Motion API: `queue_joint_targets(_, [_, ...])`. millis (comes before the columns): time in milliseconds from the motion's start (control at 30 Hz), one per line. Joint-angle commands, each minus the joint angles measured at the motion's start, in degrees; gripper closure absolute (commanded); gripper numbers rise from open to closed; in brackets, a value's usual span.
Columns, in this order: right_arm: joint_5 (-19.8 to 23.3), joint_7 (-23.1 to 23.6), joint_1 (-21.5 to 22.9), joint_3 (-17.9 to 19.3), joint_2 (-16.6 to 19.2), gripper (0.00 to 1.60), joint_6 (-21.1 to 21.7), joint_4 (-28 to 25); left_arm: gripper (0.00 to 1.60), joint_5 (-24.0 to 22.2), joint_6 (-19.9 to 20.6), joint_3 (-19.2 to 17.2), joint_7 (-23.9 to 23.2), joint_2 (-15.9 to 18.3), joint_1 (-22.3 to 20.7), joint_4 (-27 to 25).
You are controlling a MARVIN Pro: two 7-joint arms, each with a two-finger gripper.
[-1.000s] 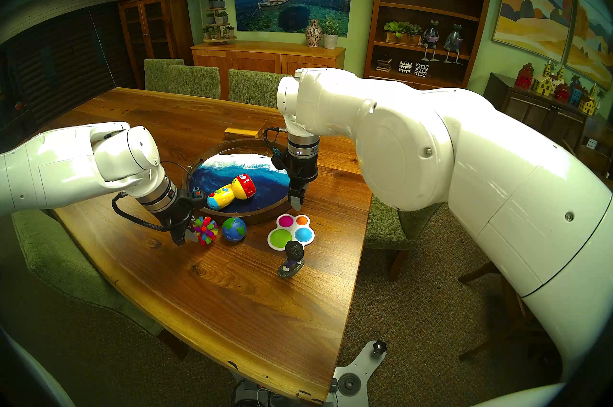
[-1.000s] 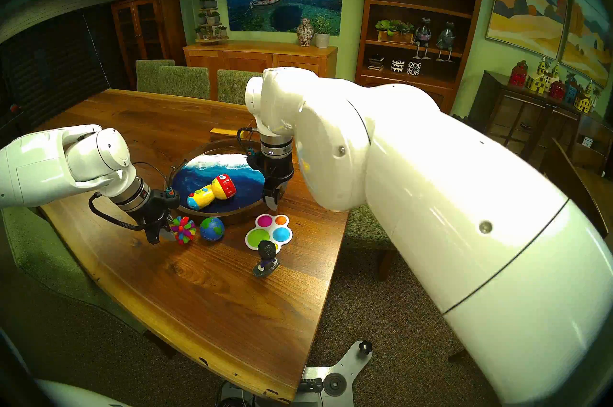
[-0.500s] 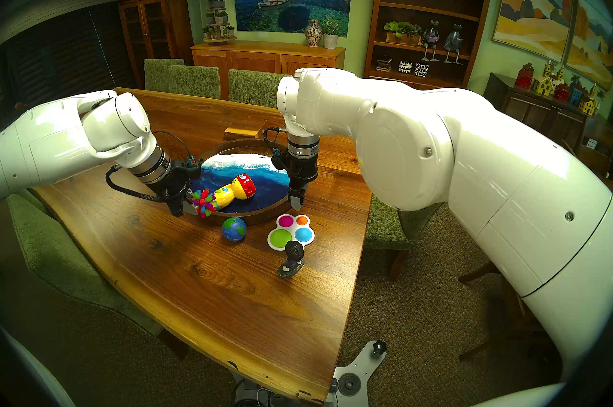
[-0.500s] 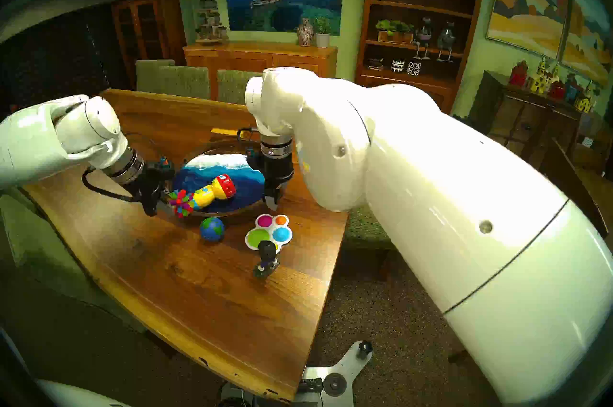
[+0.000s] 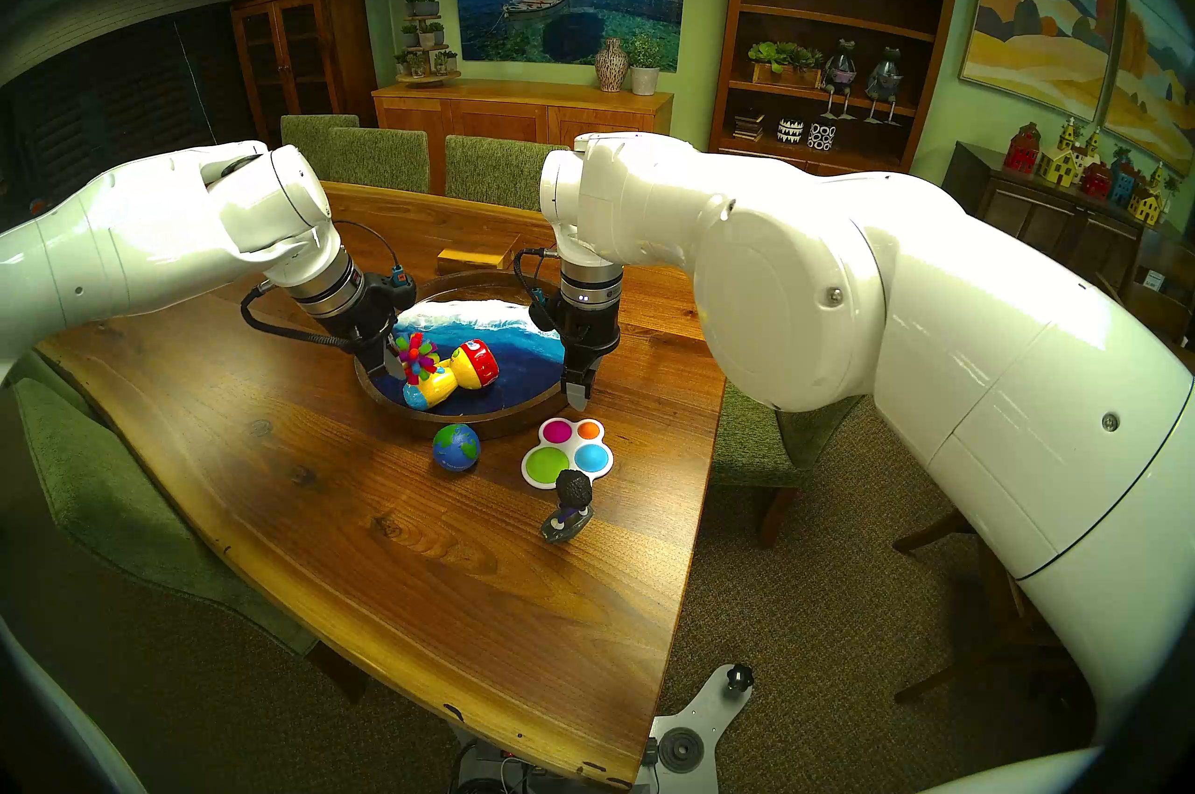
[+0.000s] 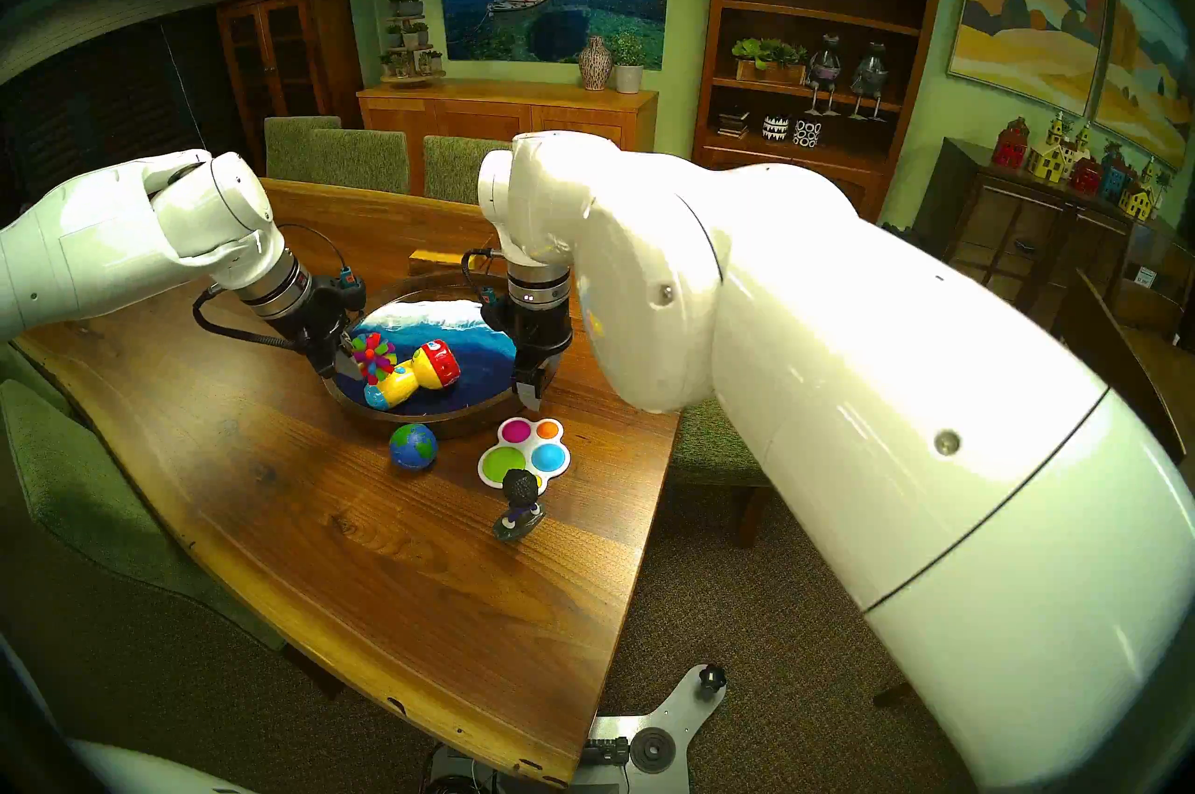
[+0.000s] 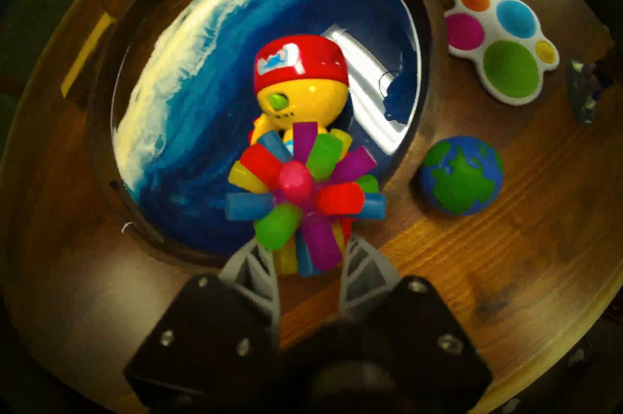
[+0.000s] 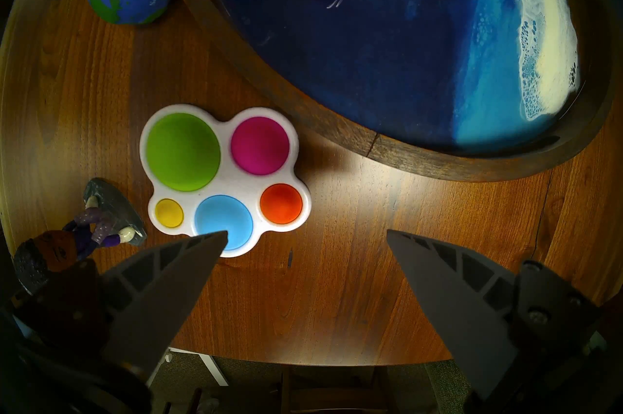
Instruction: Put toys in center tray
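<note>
My left gripper [image 5: 396, 364] is shut on the spiky rainbow ball [image 5: 417, 357] and holds it above the left part of the round ocean-wave tray [image 5: 465, 417], over the handle of the yellow flashlight [image 5: 462, 372] lying in the tray. The left wrist view shows the ball [image 7: 300, 190] between the fingers [image 7: 251, 265]. The globe ball [image 5: 456, 447], white popper [image 5: 567, 453] and purple figurine [image 5: 569, 505] stand on the table in front of the tray. My right gripper [image 8: 305, 234] is open and empty, by the tray's right rim above the popper [image 8: 222, 177].
A small wooden block [image 5: 475, 258] lies behind the tray. Green chairs [image 5: 381, 159] stand around the table. The table's front edge [image 5: 517, 728] is near me, and its right edge runs close to the popper and figurine.
My left gripper lifted the spiky ball off the table and carried it up and right, from in front of the tray to over the tray. The right arm has not moved.
</note>
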Motion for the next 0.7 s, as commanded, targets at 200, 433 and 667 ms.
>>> queue_joint_targets(200, [0.0,0.1,2.2,0.1,0.1,0.00,0.0,1.2,1.60,-2.2,-0.8,-2.0,2.6,-7.6,2.1,12.4])
queue_joint_targets(433, [0.0,0.1,2.2,0.2,0.1,0.00,0.0,1.2,1.60,-3.3,-2.2,-1.8,3.0,-9.6,4.2,18.6])
queue_joint_targets(667, [0.0,0.2,2.2,0.2,0.1,0.00,0.0,1.2,1.07,-4.4,-4.7,-1.4,0.5,-12.5,5.9,25.8])
